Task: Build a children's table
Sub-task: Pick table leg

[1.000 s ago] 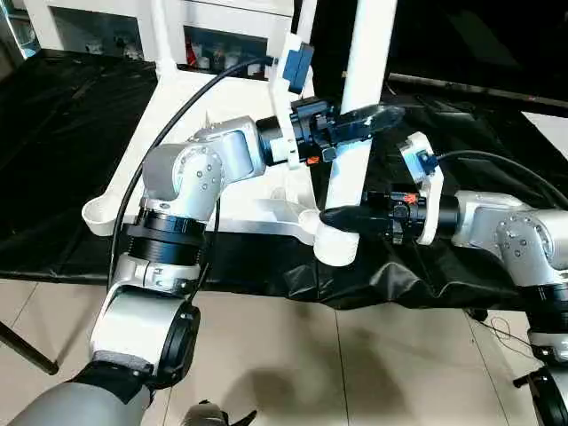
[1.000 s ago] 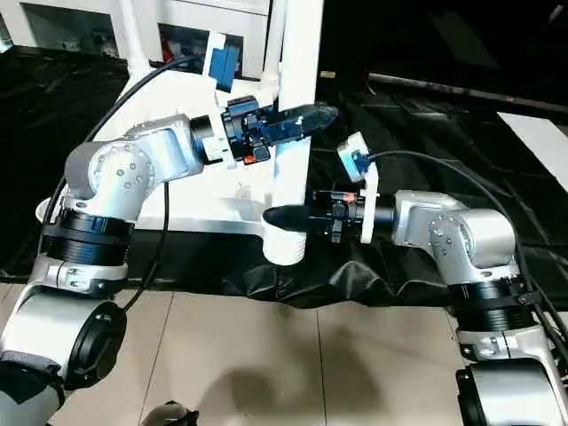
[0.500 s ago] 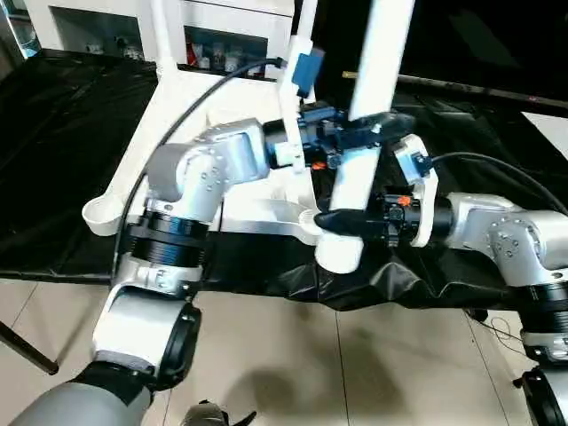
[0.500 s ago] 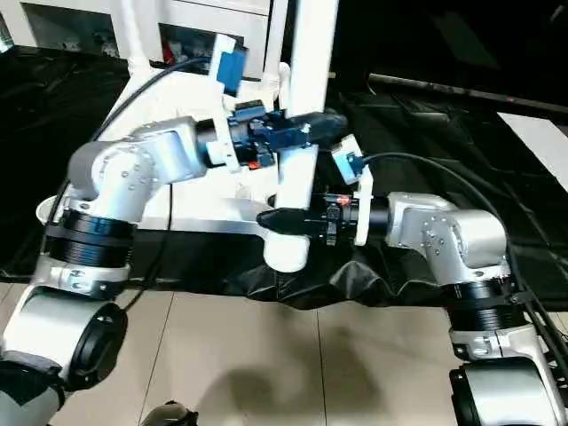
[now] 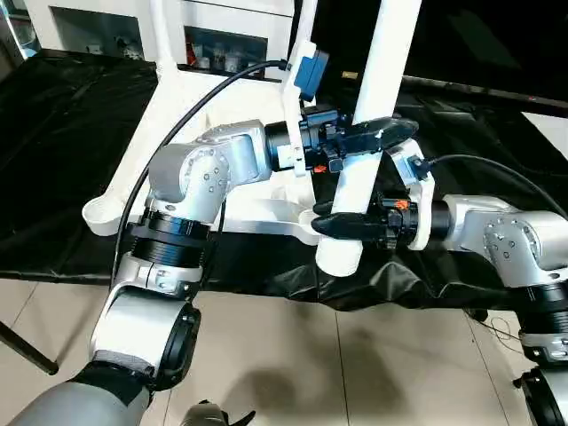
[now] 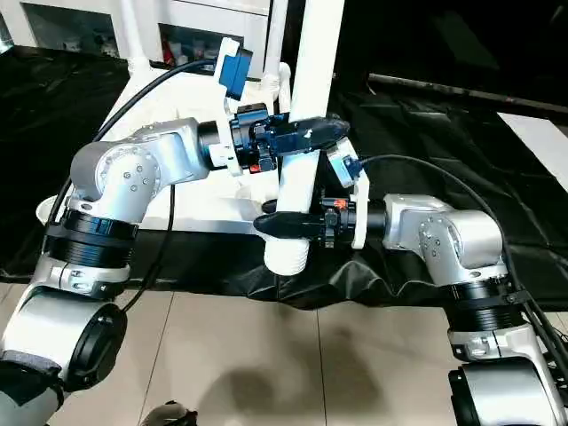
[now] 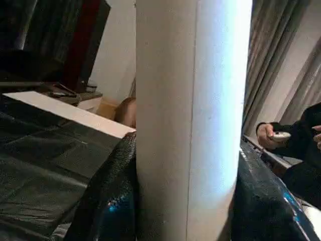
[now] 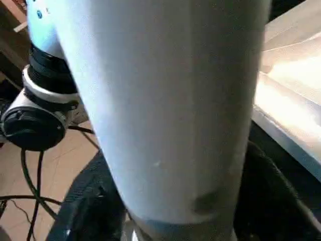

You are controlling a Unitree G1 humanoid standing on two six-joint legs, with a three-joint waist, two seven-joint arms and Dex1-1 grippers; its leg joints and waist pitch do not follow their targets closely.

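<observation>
The white tabletop lies upside down on a black cloth. One white leg hangs in the air by the near right corner socket, leaning a little to the right. My left gripper is shut on this leg at mid height; its black fingers press both sides of the leg. My right gripper is shut on the same leg near its lower end, its fingers flanking the leg. Two more legs stand at the far corners.
The near left corner socket holds no leg. A white glass-door cabinet stands behind the table. Black cloth covers the work surface; tiled floor lies in front. A person's hand holds a controller.
The leg's top has swung a bit to the right with my left gripper on it. My right gripper has closed its fingers on the leg's lower end.
</observation>
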